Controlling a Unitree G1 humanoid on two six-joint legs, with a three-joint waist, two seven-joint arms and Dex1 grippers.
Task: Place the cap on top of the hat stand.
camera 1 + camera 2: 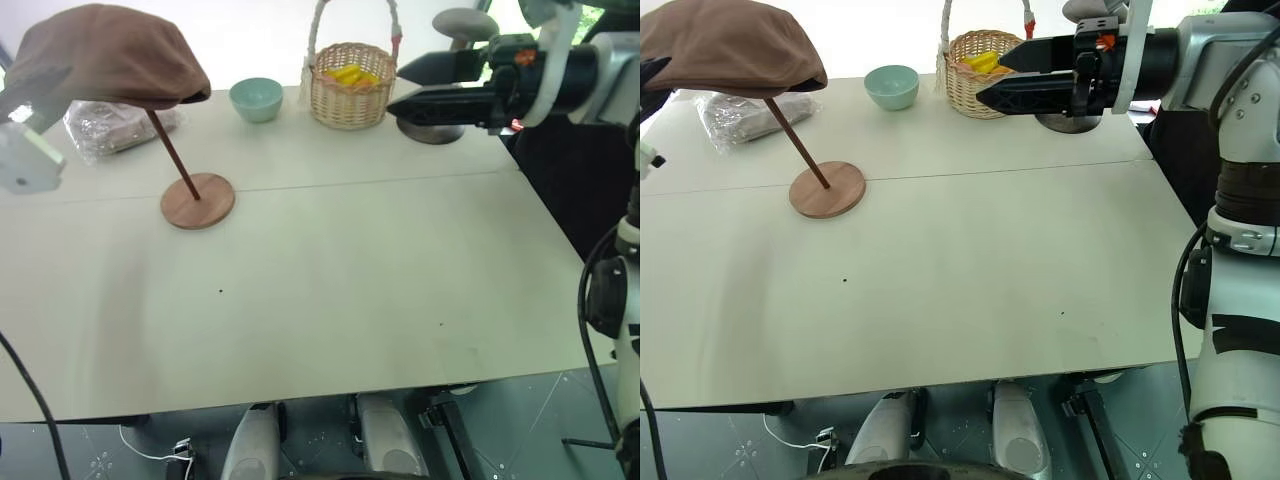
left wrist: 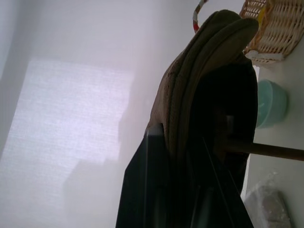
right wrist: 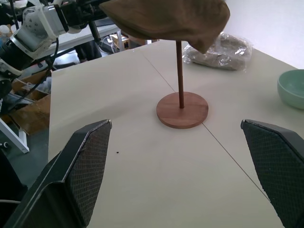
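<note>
The brown cap (image 1: 105, 55) lies draped over the top of the hat stand, whose thin slanted rod (image 1: 170, 150) rises from a round wooden base (image 1: 198, 200) at the table's far left. The stand's top is hidden under the cap. My left gripper (image 2: 180, 142) is shut on the cap's left edge, with the fabric pinched between its black fingers (image 2: 147, 190). My right gripper (image 1: 395, 88) hangs above the table's back right, pointing left toward the stand. It is open and holds nothing, and its fingers (image 3: 80, 175) stand wide apart.
A mint bowl (image 1: 255, 98) and a wicker basket (image 1: 350, 85) holding yellow items stand along the back edge. A clear plastic bag (image 1: 115, 125) lies behind the stand. A grey holder (image 1: 430, 128) stands behind my right gripper. The pale table (image 1: 350, 280) drops off at the right.
</note>
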